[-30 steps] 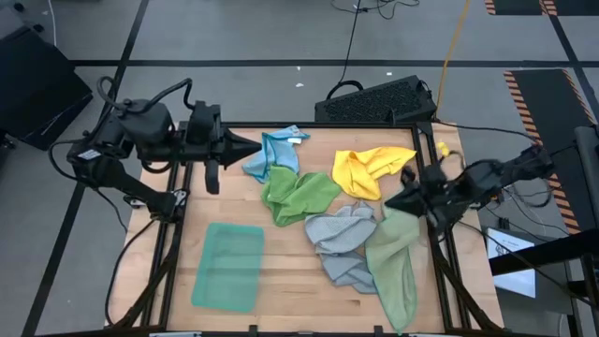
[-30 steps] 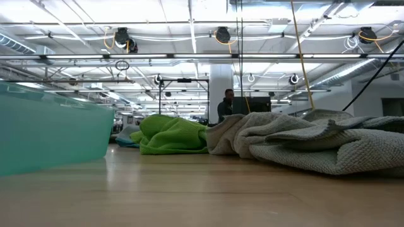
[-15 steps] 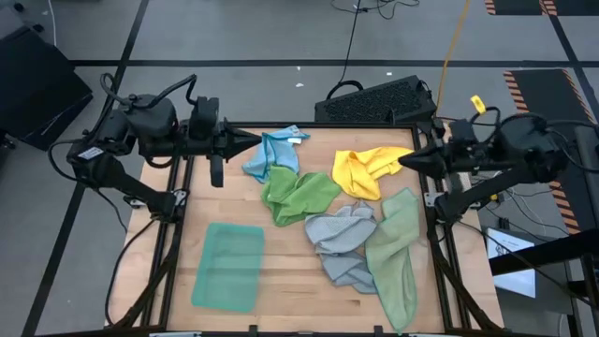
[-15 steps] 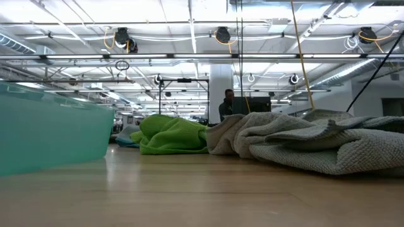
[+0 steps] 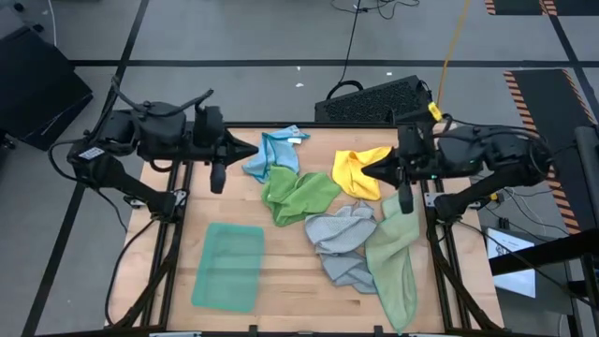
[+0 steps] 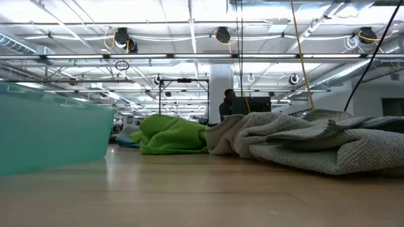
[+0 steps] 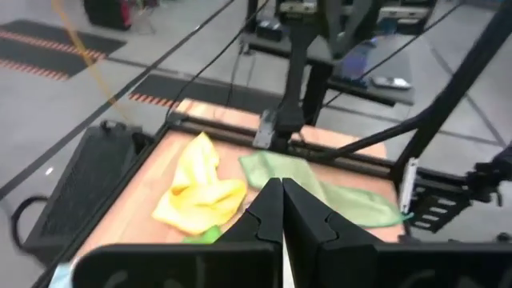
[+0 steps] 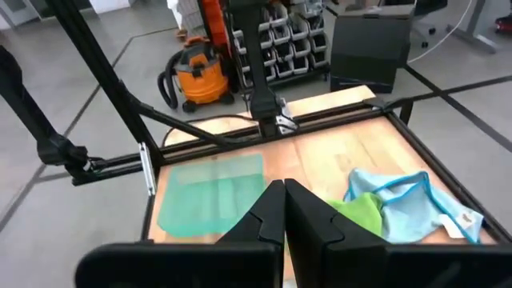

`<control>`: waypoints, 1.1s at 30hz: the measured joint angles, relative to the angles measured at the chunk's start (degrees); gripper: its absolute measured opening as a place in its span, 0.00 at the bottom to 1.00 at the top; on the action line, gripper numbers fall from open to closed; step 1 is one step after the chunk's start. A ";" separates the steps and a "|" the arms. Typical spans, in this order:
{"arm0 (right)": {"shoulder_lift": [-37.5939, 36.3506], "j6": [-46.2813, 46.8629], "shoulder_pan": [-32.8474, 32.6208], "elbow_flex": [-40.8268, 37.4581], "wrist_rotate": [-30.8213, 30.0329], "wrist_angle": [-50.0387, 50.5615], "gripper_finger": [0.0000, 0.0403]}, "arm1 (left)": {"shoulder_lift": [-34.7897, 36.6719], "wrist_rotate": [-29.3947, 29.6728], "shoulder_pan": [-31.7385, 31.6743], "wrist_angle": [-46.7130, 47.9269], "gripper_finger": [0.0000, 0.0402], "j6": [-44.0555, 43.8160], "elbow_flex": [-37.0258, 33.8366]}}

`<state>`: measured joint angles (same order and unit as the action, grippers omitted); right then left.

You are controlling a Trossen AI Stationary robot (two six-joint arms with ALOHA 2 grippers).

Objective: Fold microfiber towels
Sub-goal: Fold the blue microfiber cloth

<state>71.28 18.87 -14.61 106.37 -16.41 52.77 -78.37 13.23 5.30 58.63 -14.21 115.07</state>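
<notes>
Both the left gripper (image 5: 251, 148), upper left of the high view, and the right gripper (image 5: 367, 172), centre right over the yellow towel (image 5: 354, 168), are seen closed and empty.

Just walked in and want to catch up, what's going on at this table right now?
A two-armed robot is working through a pile of microfiber towels. A teal plastic bin stands on the table; the light blue, bright green, yellow, grey and sage towels lie crumpled. The left gripper and right gripper are shut and empty, above the table's far side.
</notes>
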 joint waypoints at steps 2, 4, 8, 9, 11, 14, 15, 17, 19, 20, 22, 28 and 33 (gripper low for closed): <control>0.18 1.12 0.00 0.00 0.09 -0.08 0.00 | -0.40 0.43 -0.86 1.48 0.02 -1.50 -0.59; 0.12 2.26 -0.02 0.00 0.07 0.03 0.00 | -1.23 0.30 -1.42 2.19 0.05 -3.00 -1.62; -0.08 2.49 0.00 0.00 0.03 0.50 0.00 | -2.70 -0.98 -1.83 2.81 0.10 -5.76 -2.78; -0.23 2.26 0.00 0.00 0.03 0.75 0.00 | -3.43 -0.98 -1.81 2.45 0.12 -6.44 -2.80; -0.67 1.38 0.00 0.00 0.05 1.56 0.00 | -4.03 -0.99 -2.03 3.33 0.16 -7.53 -2.97; -1.49 -0.32 0.00 0.00 0.02 5.07 0.00 | -6.25 -1.13 -2.56 4.42 0.20 -8.76 -2.91; -1.56 -0.59 0.00 0.00 0.00 6.09 0.00 | -6.51 -1.13 -2.80 5.22 0.21 -9.68 -2.95; -2.11 -0.68 0.00 0.00 -0.06 8.09 0.00 | -8.00 -1.42 -2.80 7.03 0.24 -11.37 -3.10; -2.55 -0.69 0.02 -0.02 -0.10 9.47 0.00 | -9.13 -1.62 -3.00 6.45 0.25 -12.07 -2.89; -2.78 -0.69 0.02 -0.02 -0.10 9.83 0.00 | -9.59 -1.71 -3.04 7.83 0.26 -12.06 -3.02; -3.29 -0.71 0.00 -0.02 -0.12 10.56 0.00 | -11.66 -1.98 -3.04 8.38 0.26 -11.96 -2.95; -4.12 -5.48 0.78 -0.02 -0.17 11.89 0.00 | -15.74 -2.50 -4.51 11.26 0.26 -16.98 -2.92; -5.17 -10.66 2.35 -0.02 -0.26 12.96 0.00 | -19.54 -2.75 -5.69 15.29 0.26 -25.71 -3.00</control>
<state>66.11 8.21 -12.27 106.34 -16.67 65.72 -97.90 10.48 -0.39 73.92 -39.92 112.07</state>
